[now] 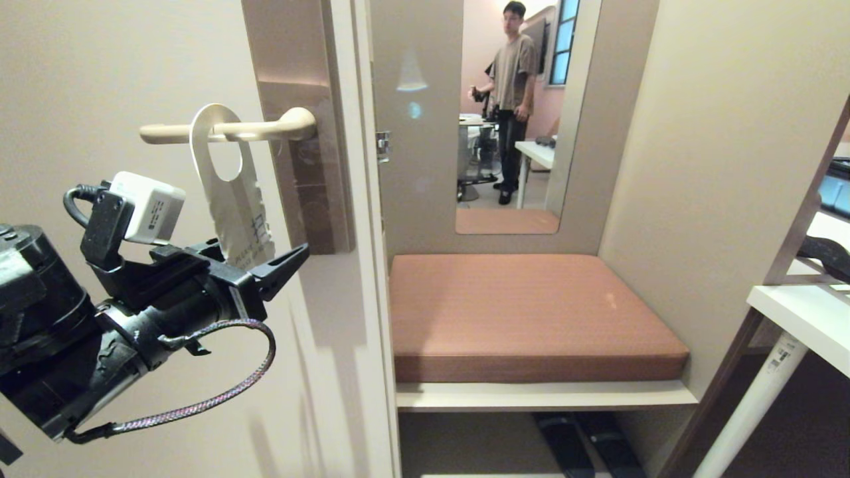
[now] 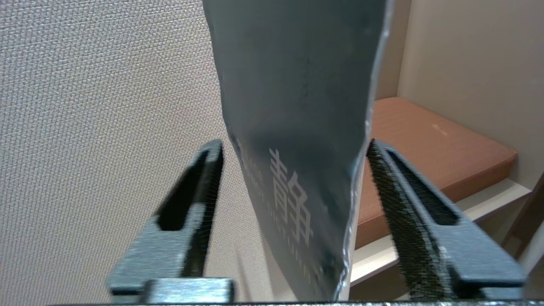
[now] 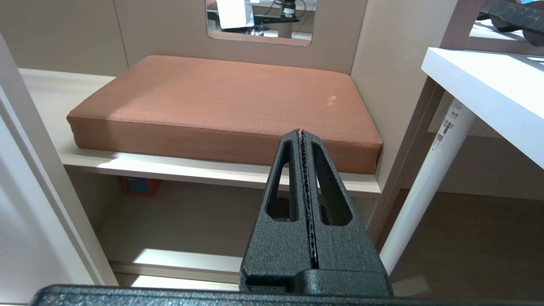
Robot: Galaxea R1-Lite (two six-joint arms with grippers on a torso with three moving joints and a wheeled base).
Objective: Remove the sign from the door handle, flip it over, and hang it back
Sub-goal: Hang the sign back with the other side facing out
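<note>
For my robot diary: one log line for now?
sign: hanging on door handle | left end effector: open around sign's bottom | right end effector: shut, idle

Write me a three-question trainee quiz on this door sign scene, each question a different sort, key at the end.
1. True or false: the sign hangs on the door handle.
2. The left gripper's fingers stand: A) clamped on the sign, B) open on either side of the sign's lower end, C) around the handle.
3. Fill in: the right gripper is ____ and holds nothing.

Key: 1 true; 2 B; 3 shut.
</note>
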